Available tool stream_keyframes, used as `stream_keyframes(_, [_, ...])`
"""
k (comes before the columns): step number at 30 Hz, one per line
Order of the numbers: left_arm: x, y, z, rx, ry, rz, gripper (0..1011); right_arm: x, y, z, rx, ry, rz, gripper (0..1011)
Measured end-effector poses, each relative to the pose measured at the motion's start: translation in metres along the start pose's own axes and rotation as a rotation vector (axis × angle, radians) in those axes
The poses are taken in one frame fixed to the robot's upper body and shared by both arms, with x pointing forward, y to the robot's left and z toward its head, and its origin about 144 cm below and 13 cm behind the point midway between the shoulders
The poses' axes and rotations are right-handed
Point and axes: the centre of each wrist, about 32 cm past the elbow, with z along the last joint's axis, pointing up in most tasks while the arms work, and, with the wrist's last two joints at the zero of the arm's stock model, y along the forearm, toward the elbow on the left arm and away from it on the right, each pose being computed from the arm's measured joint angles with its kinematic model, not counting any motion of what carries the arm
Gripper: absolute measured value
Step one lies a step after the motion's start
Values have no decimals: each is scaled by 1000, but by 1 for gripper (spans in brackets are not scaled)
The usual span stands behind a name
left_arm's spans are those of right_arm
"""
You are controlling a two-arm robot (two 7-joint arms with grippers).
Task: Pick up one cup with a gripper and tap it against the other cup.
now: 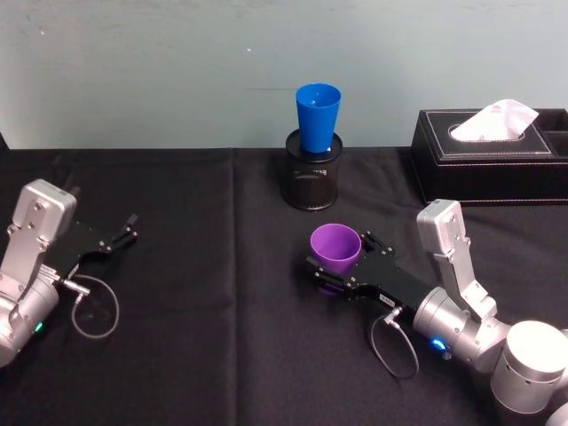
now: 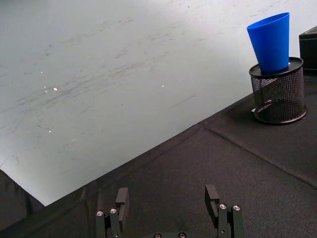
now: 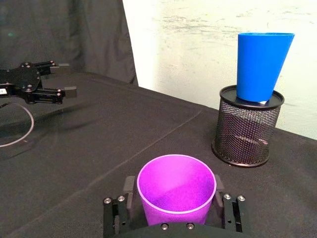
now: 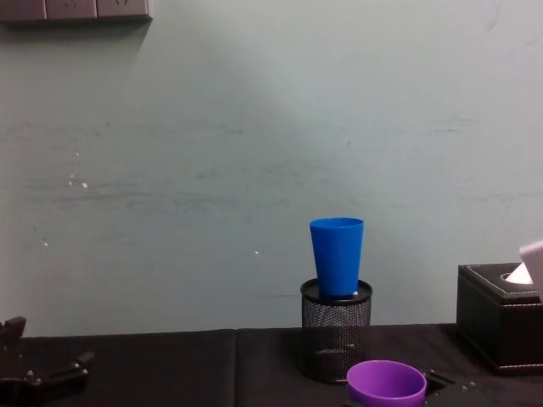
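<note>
At back, blue cup stands on mesh holder; tissue box right of it. right gripper closing on upright purple cup near holder. left gripper idle, jaws apart.

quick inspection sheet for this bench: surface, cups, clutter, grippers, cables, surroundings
surface: black cloth over the table, a seam line running front to back; no spills seen
job's things: purple cup upright near the front, between the jaws of the right gripper; blue cup upright, seated on the black mesh pen holder at the back, apart from the purple cup
clutter: black tissue box at back right, white tissue sticking up
grippers: right gripper closing on the purple cup; left gripper open, holding nothing, far left
cables: left cable and right cable each loop by a wrist
surroundings: pale scuffed wall behind; socket panel high on it at left
</note>
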Motion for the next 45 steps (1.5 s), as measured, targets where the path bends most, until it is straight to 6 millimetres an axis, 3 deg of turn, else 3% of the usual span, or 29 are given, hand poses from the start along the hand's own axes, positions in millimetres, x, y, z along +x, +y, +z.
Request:
stream_keyframes(7, [0,0,0,0,0,0,1000,0,0,0,-1,0,0,773])
stream_keyframes(18, [0,0,0,0,0,0,1000,0,0,0,-1,0,0,724])
stream_keyframes(23, [0,0,0,0,0,0,1000,2,-4,10,3,2,-9,724])
stream_keyframes(36, [0,0,0,0,0,0,1000,10,-9,77,-1,31,28,724])
stream_keyframes(45, [0,0,0,0,0,0,1000,11,-10,108,10,37,51,724])
